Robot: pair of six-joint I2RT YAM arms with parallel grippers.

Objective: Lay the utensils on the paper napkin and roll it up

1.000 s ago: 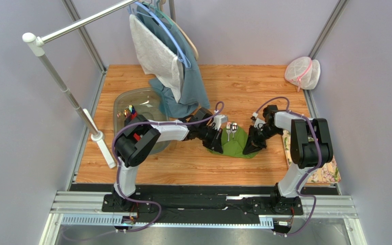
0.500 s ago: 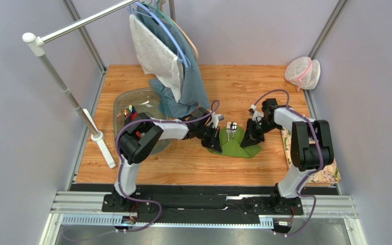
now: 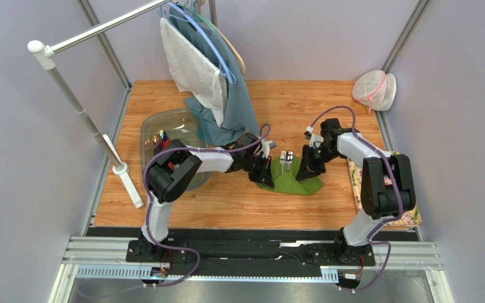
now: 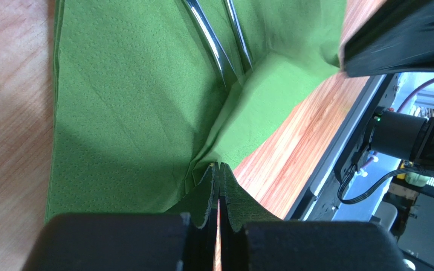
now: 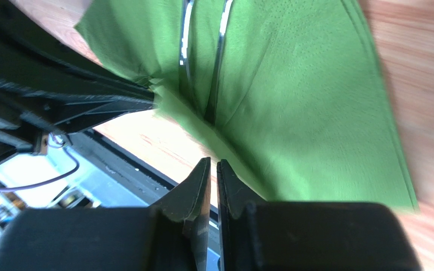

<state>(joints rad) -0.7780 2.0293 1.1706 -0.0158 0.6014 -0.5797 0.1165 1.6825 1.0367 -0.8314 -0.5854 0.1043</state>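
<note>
No writing, label, brand or number can be read anywhere. The paper napkin (image 3: 294, 180) is plain green, and the coloured items (image 3: 161, 137) in the tub (image 3: 156, 121) left of it are too small to read.

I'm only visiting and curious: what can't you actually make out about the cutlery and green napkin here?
Utensils: fork and spoon can be told apart only in the top view; both wrist views cut their heads off at the top edge.
Their handle ends: hidden under the paper napkin's folded flap, both wrist views.
Clear tub contents: too small, partly behind the left arm, top view.
</note>
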